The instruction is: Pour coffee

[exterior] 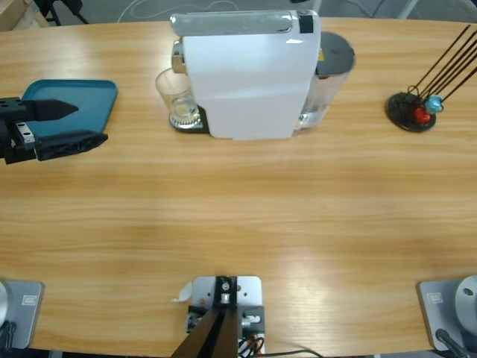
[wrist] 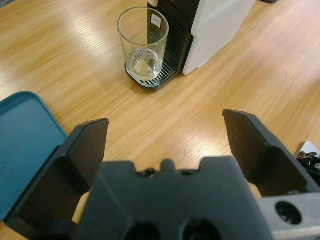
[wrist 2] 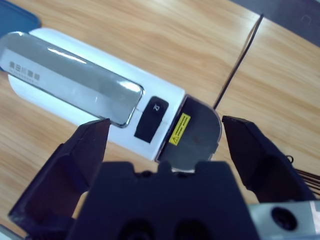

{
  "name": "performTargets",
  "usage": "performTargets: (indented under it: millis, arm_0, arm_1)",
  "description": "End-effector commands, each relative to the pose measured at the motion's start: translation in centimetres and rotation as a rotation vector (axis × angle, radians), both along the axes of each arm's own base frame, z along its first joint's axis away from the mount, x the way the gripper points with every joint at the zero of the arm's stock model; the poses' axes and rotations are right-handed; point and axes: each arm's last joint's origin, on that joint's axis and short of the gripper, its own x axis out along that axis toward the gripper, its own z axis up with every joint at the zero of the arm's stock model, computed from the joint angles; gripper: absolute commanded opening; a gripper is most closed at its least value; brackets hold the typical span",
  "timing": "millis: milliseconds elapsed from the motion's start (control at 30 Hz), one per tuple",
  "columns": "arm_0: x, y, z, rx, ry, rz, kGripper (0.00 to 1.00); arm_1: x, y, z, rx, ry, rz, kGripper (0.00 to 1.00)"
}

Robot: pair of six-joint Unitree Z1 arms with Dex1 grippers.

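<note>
One white box-shaped coffee machine (exterior: 250, 74) stands at the table's far edge. One small clear glass tumbler (exterior: 176, 97) sits on its black drip tray, holding no coffee. One teal plastic tray (exterior: 71, 104) lies well apart. Left gripper (exterior: 78, 125): released, empty, bare wood ahead. Right gripper (wrist 2: 165, 135): released, above the machine.

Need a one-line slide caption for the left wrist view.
Open left gripper faces the glass tumbler on the coffee machine drip tray.
</note>
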Motion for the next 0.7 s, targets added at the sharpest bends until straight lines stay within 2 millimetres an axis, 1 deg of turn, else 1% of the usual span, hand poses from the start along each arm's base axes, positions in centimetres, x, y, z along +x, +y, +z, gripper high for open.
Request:
performTargets:
  millis: [33, 133, 200, 300, 367, 467, 500, 600, 633, 667, 700]
  arm_0:
    - [0.1, -0.4, -1.4, 0.022, 0.052, -0.03, 1.0]
    - [0.4, -0.7, -1.7, 0.032, 0.066, -0.036, 1.0]
    - [0.5, -0.7, -1.4, 0.026, 0.058, -0.039, 1.0]
    - [-0.5, -0.8, -0.6, 0.003, 0.023, -0.072, 1.0]
    - [-0.6, -0.9, -0.4, -0.001, 0.02, -0.081, 1.0]
    - [-1.2, -0.6, 0.6, -0.03, -0.041, -0.08, 1.0]
    - [-1.4, -0.4, 0.7, -0.025, -0.053, -0.064, 1.0]
    - [-1.5, -0.1, 0.2, -0.004, -0.047, -0.033, 1.0]
    - [-1.6, 0.0, 0.0, -0.01, -0.035, -0.027, 1.0]
    - [-1.7, 0.1, 0.0, -0.021, -0.017, -0.014, 1.0]
    - [-1.9, 0.2, -0.2, -0.03, -0.001, -0.002, 1.0]
  arm_1:
    - [-1.0, -0.4, 0.6, -0.004, 0.013, -0.021, 1.0]
    - [-1.1, -0.5, 1.6, 0.01, -0.004, -0.022, 1.0]
    - [-1.7, -1.0, 2.0, -0.002, 0.008, -0.023, 1.0]
    - [-3.0, -2.1, 1.8, -0.069, 0.032, -0.01, 1.0]
    - [-4.5, -3.2, 1.6, -0.13, 0.002, 0.025, 1.0]
    - [-9.2, -6.1, 3.7, -0.031, -0.093, 0.09, 1.0]
    - [-10.6, -7.0, 3.7, -0.013, -0.114, 0.107, 1.0]
    - [-14.1, -9.7, 2.2, -0.016, -0.069, 0.138, 1.0]
    - [-15.4, -10.6, 1.9, -0.031, -0.007, 0.186, 1.0]
    - [-16.8, -11.5, 1.0, -0.047, 0.019, 0.252, 1.0]
    - [-18.2, -12.5, 0.2, -0.028, -0.002, 0.3, 1.0]
